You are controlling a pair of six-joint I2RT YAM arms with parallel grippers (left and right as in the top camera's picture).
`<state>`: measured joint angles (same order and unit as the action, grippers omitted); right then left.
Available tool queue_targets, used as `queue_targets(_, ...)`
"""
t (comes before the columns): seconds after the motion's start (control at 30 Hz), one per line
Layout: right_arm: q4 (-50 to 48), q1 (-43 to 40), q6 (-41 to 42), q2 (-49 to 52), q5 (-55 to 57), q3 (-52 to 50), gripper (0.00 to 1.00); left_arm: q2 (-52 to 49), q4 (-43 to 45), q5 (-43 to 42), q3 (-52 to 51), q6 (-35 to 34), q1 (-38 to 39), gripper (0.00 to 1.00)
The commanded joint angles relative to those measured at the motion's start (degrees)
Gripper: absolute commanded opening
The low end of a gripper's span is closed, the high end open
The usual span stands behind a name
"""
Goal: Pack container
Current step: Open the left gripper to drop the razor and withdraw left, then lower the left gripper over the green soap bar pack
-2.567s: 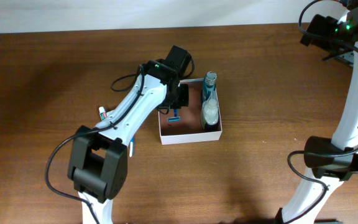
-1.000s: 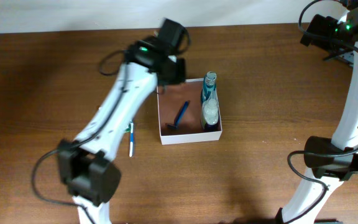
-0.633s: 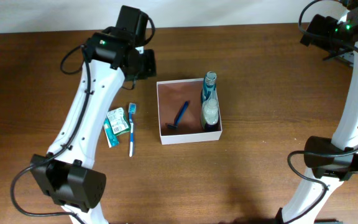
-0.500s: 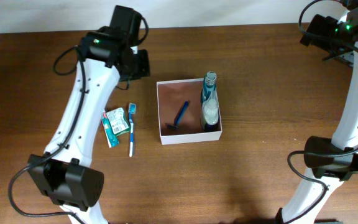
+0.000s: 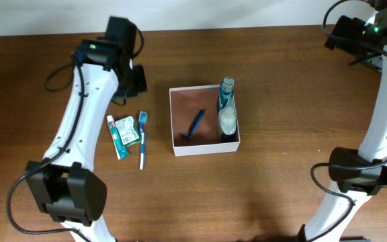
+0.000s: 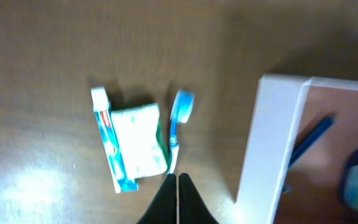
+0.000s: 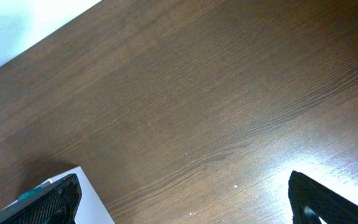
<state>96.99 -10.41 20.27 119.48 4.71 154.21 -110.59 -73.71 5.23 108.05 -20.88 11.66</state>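
Moved: the left claw (image 6: 178, 200) has left the container (image 5: 205, 147) and swung out to the left rear of the bench (image 5: 281, 87). A blue razor (image 5: 195, 125) now lies uncovered on the box floor where the arm had been.
Meaning: by my reading the razor is packed, and the loose items come next.
Container: mid-bench, with two bottles (image 5: 226, 111) along its right wall and the razor lying apart to their left.
Still outside: a toothbrush (image 5: 142, 140), a white-green packet (image 5: 130, 131) and a toothpaste tube (image 5: 115, 138), all on the bench just left of the container.
Left claw: tips pressed together, with nothing between them.
Right claw (image 7: 185, 205): spread wide and empty, over bare wood.
Left wrist view only: it shows the tips meeting, which the wrist hides from overhead. The toothbrush lies straight ahead of them.
Overhead only: it shows the whole box and both arms' positions. The right arm is far off at the bench's right edge.
Right wrist view only: it shows that claw's wide spread and a white corner of the container at lower left.
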Motion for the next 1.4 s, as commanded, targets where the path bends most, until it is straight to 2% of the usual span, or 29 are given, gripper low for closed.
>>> queue_targets(0.0,0.33,-0.15,-0.52,-0.83,0.48,0.09,0.98,-0.09,0.68,1.18,-5.49,-3.61,-0.63,0.07)
queue_targets(0.1,0.33,-0.15,-0.52,-0.83,0.48,0.09,0.98,-0.09,2.58,0.96,-10.03,-5.51,-1.38,0.29)
queue_targets(0.17,0.31,-0.15,-0.52,-0.83,0.48,0.09,0.98,-0.09,4.33,1.01,-12.68,-6.32,-1.75,0.48)
queue_targets(0.27,0.33,-0.15,-0.52,-0.83,0.48,0.09,0.98,-0.09,7.43,0.39,-16.41,-6.95,-2.14,0.54)
queue_targets(0.4,0.31,-0.15,-0.52,-0.83,0.48,0.09,0.98,-0.09,11.13,0.2,-20.06,-7.17,-2.34,0.56)
queue_targets(0.57,0.31,-0.15,-0.52,-0.83,0.48,0.09,0.98,-0.09,14.82,0.2,-23.54,-11.13,-3.04,0.55)
queue_targets(0.97,0.33,-0.15,-0.52,-0.83,0.48,0.09,0.98,-0.09,22.29,0.2,-29.05,-11.21,-4.7,0.54)
queue_targets(1.17,0.33,-0.15,-0.52,-0.83,0.48,0.09,0.98,-0.09,22.73,1.86,-29.22,-11.19,-4.7,0.55)
queue_targets(1.37,0.33,-0.15,-0.52,-0.83,0.48,0.09,0.99,-0.09,22.73,2.78,-29.27,-10.54,-4.7,0.63)
